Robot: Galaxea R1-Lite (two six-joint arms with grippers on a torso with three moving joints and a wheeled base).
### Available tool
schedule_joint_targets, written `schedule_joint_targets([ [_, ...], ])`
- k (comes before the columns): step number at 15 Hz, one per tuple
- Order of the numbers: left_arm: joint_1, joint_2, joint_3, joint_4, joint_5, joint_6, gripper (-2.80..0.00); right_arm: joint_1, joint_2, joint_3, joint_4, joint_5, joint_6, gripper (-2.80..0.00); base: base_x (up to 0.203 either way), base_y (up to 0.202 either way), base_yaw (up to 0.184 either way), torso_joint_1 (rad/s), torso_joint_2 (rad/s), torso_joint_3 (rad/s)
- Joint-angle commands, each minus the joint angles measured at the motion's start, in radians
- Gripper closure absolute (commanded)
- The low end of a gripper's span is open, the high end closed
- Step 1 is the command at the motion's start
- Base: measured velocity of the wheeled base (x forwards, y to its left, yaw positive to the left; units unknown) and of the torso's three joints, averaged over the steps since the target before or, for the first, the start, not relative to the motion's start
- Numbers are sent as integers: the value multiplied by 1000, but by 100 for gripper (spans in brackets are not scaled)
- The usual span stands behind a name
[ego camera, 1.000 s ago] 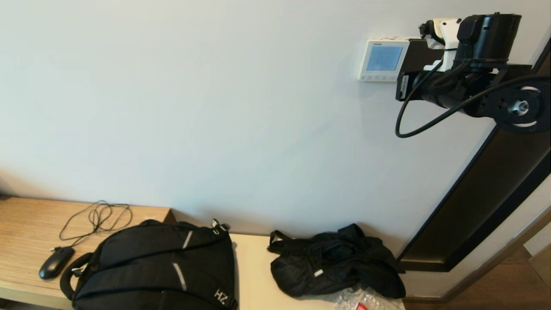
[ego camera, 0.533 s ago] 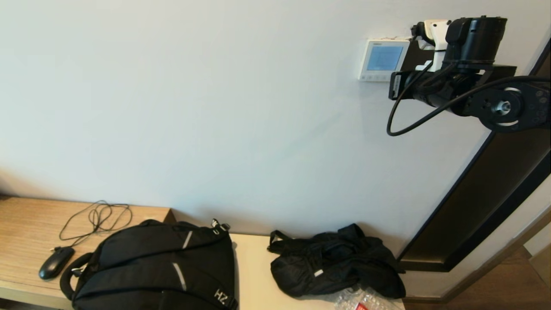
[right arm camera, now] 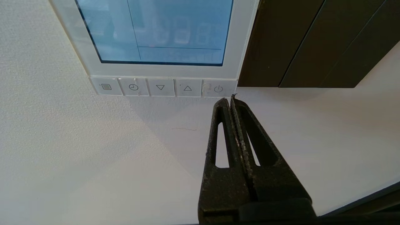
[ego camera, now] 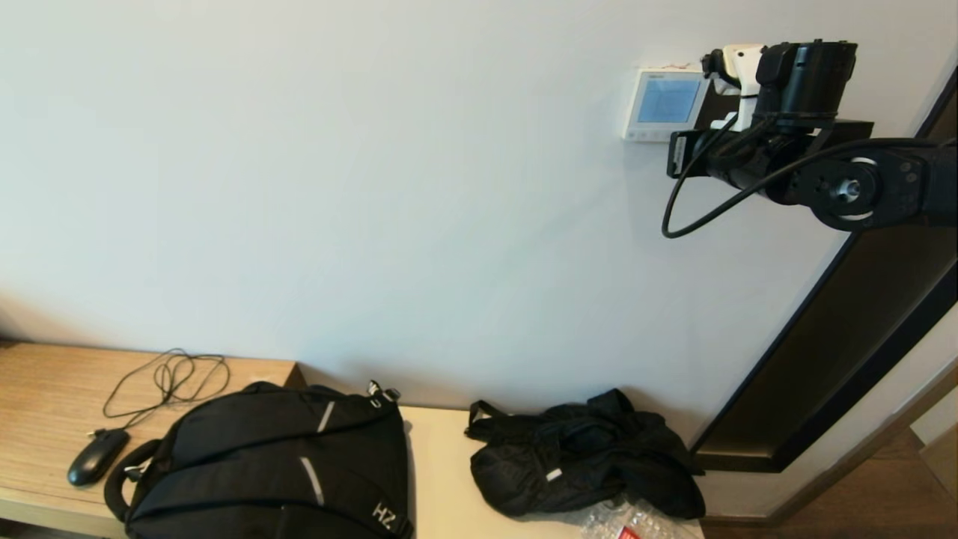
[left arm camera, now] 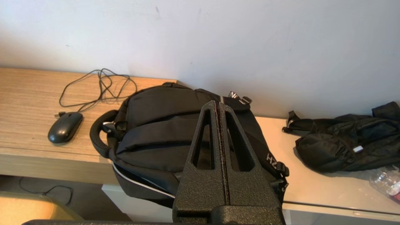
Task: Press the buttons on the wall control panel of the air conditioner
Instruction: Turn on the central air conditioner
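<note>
The white wall control panel [ego camera: 664, 105] with a pale blue screen hangs high on the wall at the right; it fills the upper left of the right wrist view [right arm camera: 84, 50]. Its row of small white-grey buttons [right arm camera: 162, 87] runs along the bottom edge; the power button [right arm camera: 218, 89] is the end one nearest the dark panel. My right gripper [right arm camera: 229, 99] is shut and empty, its tips just under the power button's corner, close to the wall. In the head view the right arm [ego camera: 793, 135] hides the gripper. My left gripper [left arm camera: 218, 104] is shut and empty, parked over a black backpack.
A dark brown square panel [right arm camera: 297, 40] sits right beside the control panel. A dark door frame [ego camera: 838, 359] runs diagonally at the right. Below, a wooden bench [ego camera: 45, 397] holds a black mouse [ego camera: 96, 457], a black backpack [ego camera: 277, 464] lies across it and a white table, and a crumpled black bag [ego camera: 584, 453] is on the white table.
My right arm has moved left and slightly down along the wall, bringing its wrist closer under the control panel's right edge. Nothing else has moved.
</note>
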Motion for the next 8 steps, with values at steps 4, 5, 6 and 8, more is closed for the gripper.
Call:
schedule_joint_targets([
  [4, 0, 0, 0, 0, 0, 0, 0, 2, 38, -46, 1, -17, -4, 0, 0, 0, 0, 0, 0, 0],
  [5, 0, 0, 1, 0, 0, -1, 0, 4, 41, -47, -1, -17, -5, 0, 0, 0, 0, 0, 0, 0],
  [6, 0, 0, -1, 0, 0, 0, 0, 4, 41, -51, 1, -18, -7, 0, 0, 0, 0, 0, 0, 0],
  [8, 0, 0, 1, 0, 0, 0, 0, 4, 35, -47, 0, -18, -7, 0, 0, 0, 0, 0, 0, 0],
])
